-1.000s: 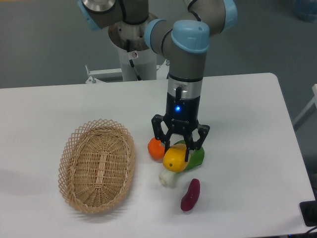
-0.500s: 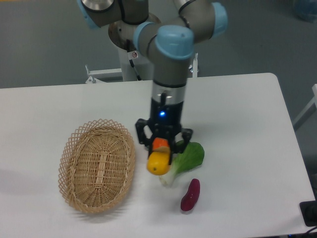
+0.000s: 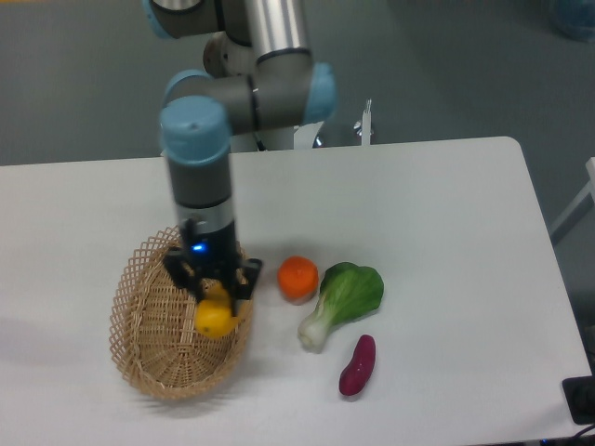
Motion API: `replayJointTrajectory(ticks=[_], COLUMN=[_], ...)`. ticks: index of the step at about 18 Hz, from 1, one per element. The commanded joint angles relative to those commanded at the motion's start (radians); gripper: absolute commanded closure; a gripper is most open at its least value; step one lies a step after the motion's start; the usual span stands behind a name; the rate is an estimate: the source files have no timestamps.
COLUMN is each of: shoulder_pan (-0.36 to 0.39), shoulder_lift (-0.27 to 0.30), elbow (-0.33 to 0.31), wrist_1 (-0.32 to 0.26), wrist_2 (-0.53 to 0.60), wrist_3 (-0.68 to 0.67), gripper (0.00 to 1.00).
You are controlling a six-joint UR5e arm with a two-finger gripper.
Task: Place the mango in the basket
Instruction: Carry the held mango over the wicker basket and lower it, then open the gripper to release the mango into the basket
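Camera view: the end effector (image 3: 213,293) is clamped on the mango (image 3: 215,317), which hangs just under it, over the right half of the basket (image 3: 149,348). Looks like only lowering and letting go is left.

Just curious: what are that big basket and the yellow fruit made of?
The basket looks like light tan woven wicker, matte, with an open lattice rim. The mango, held in the tool, looks smooth and evenly coloured, perhaps plastic; real fruit can't be ruled out.
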Motion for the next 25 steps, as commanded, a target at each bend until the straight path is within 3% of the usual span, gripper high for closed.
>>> replayJointTrajectory(ticks=[5,15,18,25], shoulder_pan=[-0.029,-0.051,-0.051,-0.051], shoulder_lift=[0.003,-0.015,-0.017,-0.017], elbow=[-0.057,-0.086,-0.086,-0.077], wrist_1=[0.0,0.0,-0.002,0.0], wrist_2=[0.002,0.009,0.009,0.055], wrist_3=[0.003,0.002,0.003,0.014], gripper=[0.53,0.5,0.42,0.0])
